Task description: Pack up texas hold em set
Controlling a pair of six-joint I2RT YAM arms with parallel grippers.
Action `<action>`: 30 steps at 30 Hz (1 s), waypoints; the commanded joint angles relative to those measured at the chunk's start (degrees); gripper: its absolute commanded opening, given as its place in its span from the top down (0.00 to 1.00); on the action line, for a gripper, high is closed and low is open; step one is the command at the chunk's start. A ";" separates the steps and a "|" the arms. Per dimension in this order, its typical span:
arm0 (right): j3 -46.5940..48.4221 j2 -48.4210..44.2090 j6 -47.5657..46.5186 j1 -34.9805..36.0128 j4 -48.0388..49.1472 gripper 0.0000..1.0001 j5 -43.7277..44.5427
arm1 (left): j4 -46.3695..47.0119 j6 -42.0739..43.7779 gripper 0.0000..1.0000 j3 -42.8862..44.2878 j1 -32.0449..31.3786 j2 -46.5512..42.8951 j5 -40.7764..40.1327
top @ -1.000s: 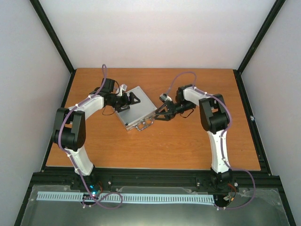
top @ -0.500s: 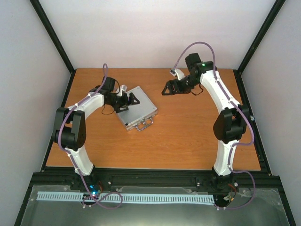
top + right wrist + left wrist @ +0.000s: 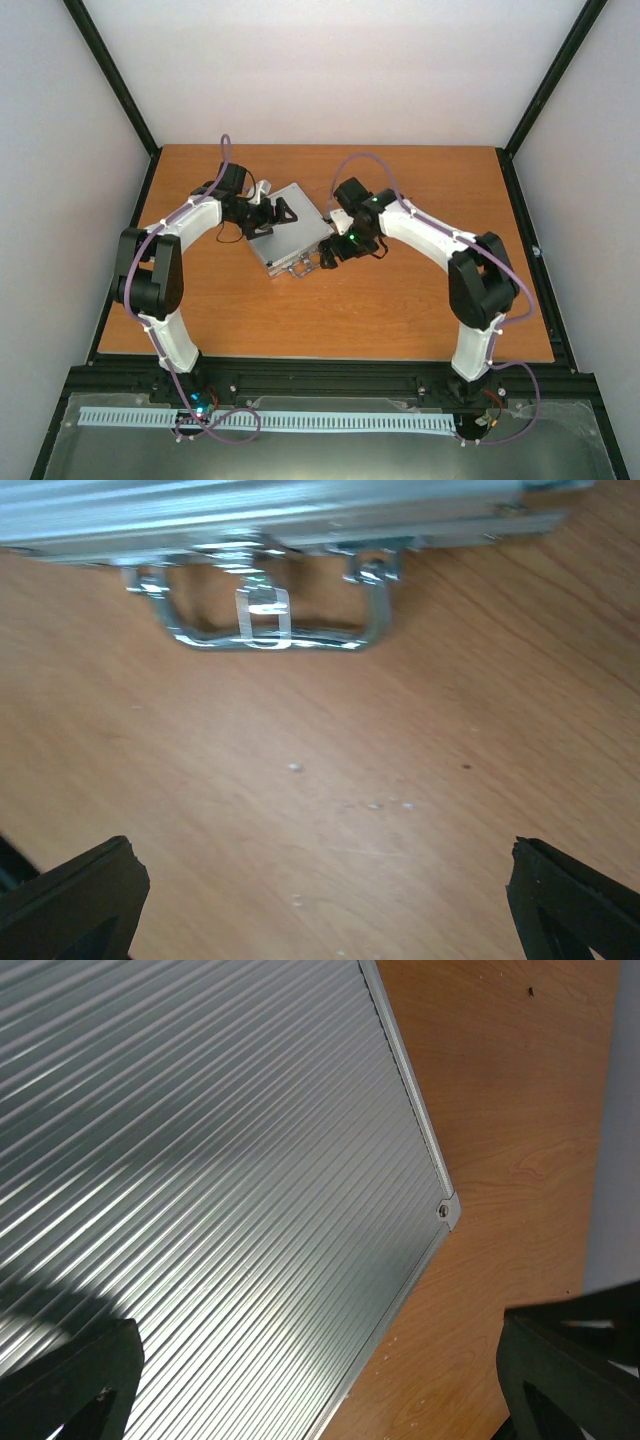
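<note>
The silver aluminium case (image 3: 292, 232) lies closed on the wooden table, its metal handle (image 3: 303, 266) facing the near side. The decks, chips, dice and disc are out of view. My left gripper (image 3: 268, 215) is open over the case's back left part; in the left wrist view the ribbed lid (image 3: 200, 1160) fills only the left part of the frame between its spread fingers (image 3: 70, 1380), with bare table to the right. My right gripper (image 3: 325, 255) is open and empty just right of the handle. The right wrist view shows the handle (image 3: 265, 630) ahead of its wide-apart fingers (image 3: 70, 895), with bare table between them.
The wooden table (image 3: 400, 310) is bounded by a black frame with white walls behind and at both sides. A black rail (image 3: 300, 378) runs along the near edge by the arm bases.
My right arm swung away to the far back of the table, then came back down beside the case's handle. The left arm and the case have not moved.
</note>
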 commanded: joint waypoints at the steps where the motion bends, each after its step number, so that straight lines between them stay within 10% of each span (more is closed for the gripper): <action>1: -5.93 -7.83 1.82 0.67 14.52 0.00 -8.18 | -1.27 1.72 0.00 -0.57 -0.09 2.00 -2.63; 13: -15.09 -3.77 -0.59 2.90 34.91 0.00 -17.98 | -0.90 2.40 0.00 -0.87 -0.09 3.82 -3.41; 30: -8.75 6.86 -4.69 3.49 33.35 0.00 -23.48 | -1.39 2.76 0.00 0.75 -0.09 7.11 -3.76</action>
